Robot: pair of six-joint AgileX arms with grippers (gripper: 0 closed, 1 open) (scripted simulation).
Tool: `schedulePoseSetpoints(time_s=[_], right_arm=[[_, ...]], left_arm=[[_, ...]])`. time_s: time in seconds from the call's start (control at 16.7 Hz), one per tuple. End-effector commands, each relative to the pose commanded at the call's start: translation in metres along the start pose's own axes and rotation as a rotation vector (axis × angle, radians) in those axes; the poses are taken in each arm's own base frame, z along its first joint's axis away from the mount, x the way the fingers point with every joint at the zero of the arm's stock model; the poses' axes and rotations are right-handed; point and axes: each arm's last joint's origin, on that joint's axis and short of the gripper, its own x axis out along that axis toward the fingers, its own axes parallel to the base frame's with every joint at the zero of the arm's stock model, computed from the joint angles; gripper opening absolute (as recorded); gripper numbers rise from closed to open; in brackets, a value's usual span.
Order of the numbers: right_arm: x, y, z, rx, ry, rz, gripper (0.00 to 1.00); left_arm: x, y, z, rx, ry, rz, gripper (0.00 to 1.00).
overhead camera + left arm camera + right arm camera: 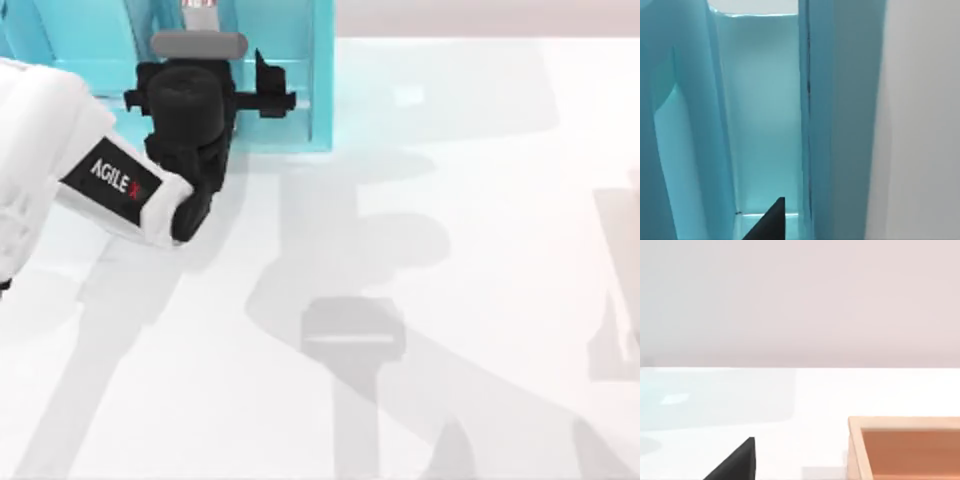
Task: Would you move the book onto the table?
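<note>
- Presently, at the table's (480, 250) far left: left gripper (200, 75) pushed into the open front of a teal shelf (322, 90), with the white AgileX arm slanting in from the left edge.
- Cannot tell whether released or clenched.
- Just beyond it, at the picture's upper edge: a pale end with a reddish mark, seemingly the book (200, 5), inside the shelf and off the table.
- From the left wrist: teal compartment walls (760, 100) close around, one dark gripper tip (770, 222) low in front.
- From the right wrist: right gripper (735, 462) above bare white table, near an orange-brown wooden tray (855, 445); grip state not tellable either.
</note>
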Motion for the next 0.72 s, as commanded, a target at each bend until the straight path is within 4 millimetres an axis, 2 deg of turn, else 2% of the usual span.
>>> schedulePoseSetpoints(time_s=[0.54, 0.72], right_arm=[[0.0000, 0.0000, 0.0000, 0.000, 0.000, 0.000, 1.00], [0.0000, 0.0000, 0.0000, 0.000, 0.000, 0.000, 1.00]], left_arm=[[0.0000, 0.0000, 0.0000, 0.000, 0.000, 0.000, 0.02], [0.0000, 0.0000, 0.0000, 0.000, 0.000, 0.000, 0.00]])
